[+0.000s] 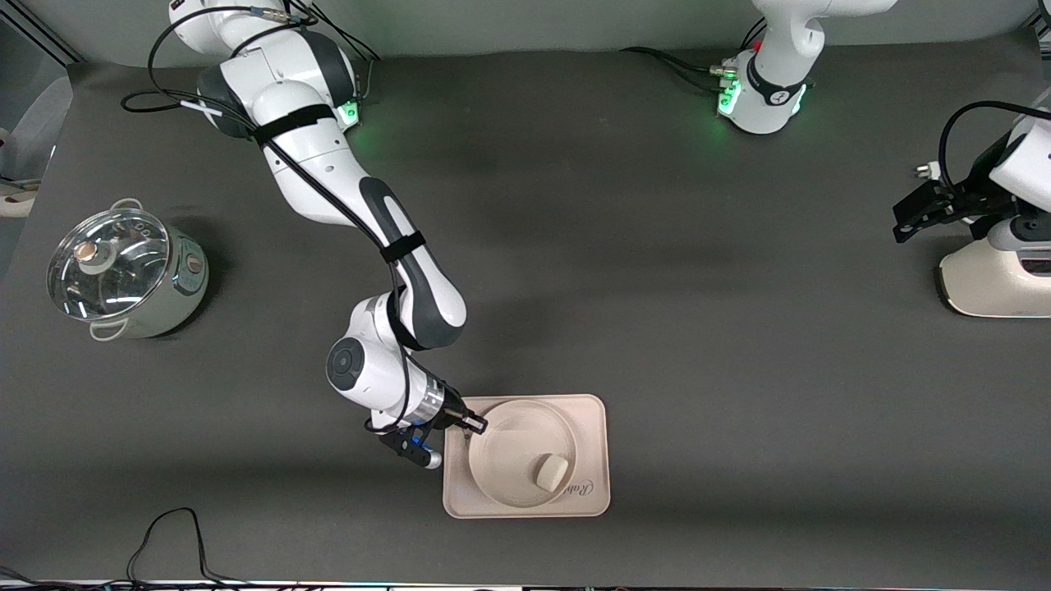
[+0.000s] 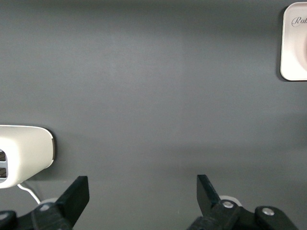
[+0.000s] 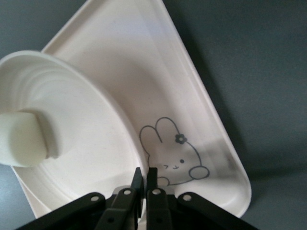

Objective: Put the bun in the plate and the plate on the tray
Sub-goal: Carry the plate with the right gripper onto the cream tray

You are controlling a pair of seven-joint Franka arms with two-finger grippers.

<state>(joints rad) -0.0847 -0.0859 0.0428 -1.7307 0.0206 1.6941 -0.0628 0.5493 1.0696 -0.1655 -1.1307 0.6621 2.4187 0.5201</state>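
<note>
The round cream plate (image 1: 513, 447) sits inside the outline of the rectangular tray (image 1: 595, 414). The off-white bun (image 1: 552, 473) lies in the plate on the side nearer the front camera. My right gripper (image 1: 470, 425) is shut on the plate's rim at the tray's end toward the right arm. The right wrist view shows its gripper (image 3: 145, 175) pinching the rim of the plate (image 3: 86, 134), with the bun (image 3: 24, 139) in it and the tray (image 3: 192, 91) with its rabbit drawing beneath. My left gripper (image 1: 910, 220) waits open and empty at the left arm's end of the table, also seen in its wrist view (image 2: 142, 184).
A steel pot with a glass lid (image 1: 123, 275) stands toward the right arm's end. A white appliance (image 1: 998, 279) stands under the left gripper and shows in the left wrist view (image 2: 24, 155). A tray corner (image 2: 295, 43) shows there too. A cable (image 1: 164, 533) lies near the front edge.
</note>
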